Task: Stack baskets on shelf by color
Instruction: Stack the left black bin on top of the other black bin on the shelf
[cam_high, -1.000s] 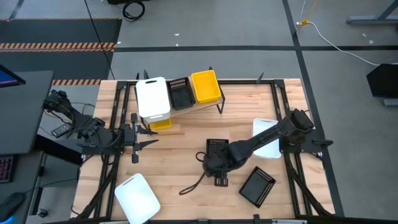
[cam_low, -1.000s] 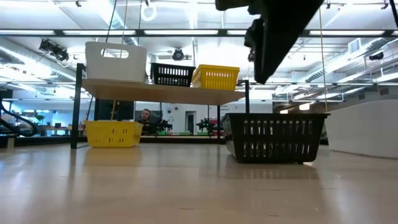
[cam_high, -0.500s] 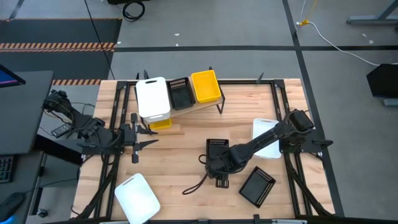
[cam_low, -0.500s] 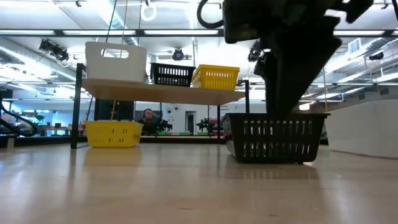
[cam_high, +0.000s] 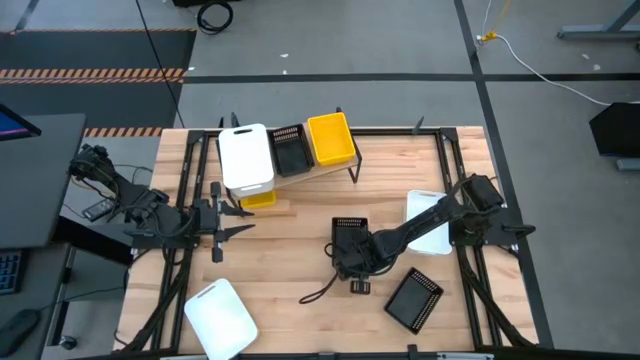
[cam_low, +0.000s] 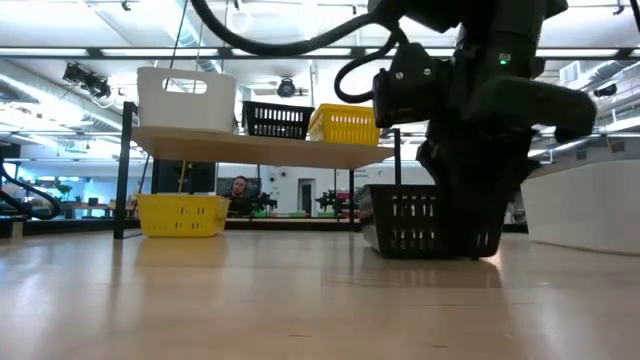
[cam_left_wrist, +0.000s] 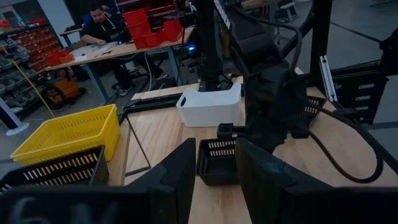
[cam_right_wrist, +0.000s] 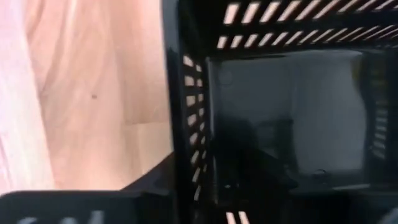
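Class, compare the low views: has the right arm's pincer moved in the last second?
Yes. The right pincer has come down from above the perforated black plastic basket on the slatted wooden tabletop, and now straddles that basket's rim.

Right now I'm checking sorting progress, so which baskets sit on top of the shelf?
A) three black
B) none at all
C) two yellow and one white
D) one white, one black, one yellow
D: in the low view a white basket, a black basket and a yellow basket stand side by side on the shelf; the high view shows the same row.
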